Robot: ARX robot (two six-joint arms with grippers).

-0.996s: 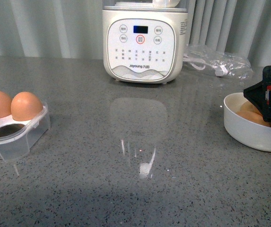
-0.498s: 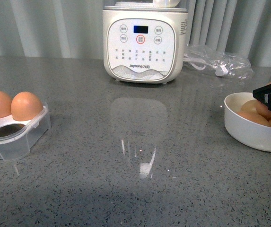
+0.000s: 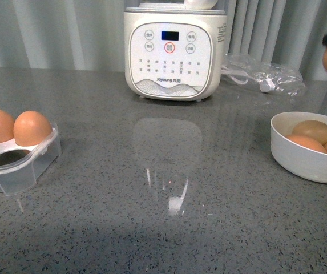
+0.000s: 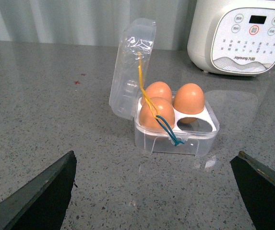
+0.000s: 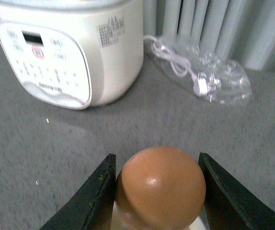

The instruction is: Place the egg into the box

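- Fingers of our right gripper clamp the egg from both sides — we hold it in the air at the far right edge of the front view, higher than the white bowl.
- Our left gripper has its fingers spread wide, holding nothing, facing the box.
- The box's lid stands open; 3 eggs sit inside and 1 cup is free.
- 3 eggs lie in the bowl — a white cooker stands further back on the table.
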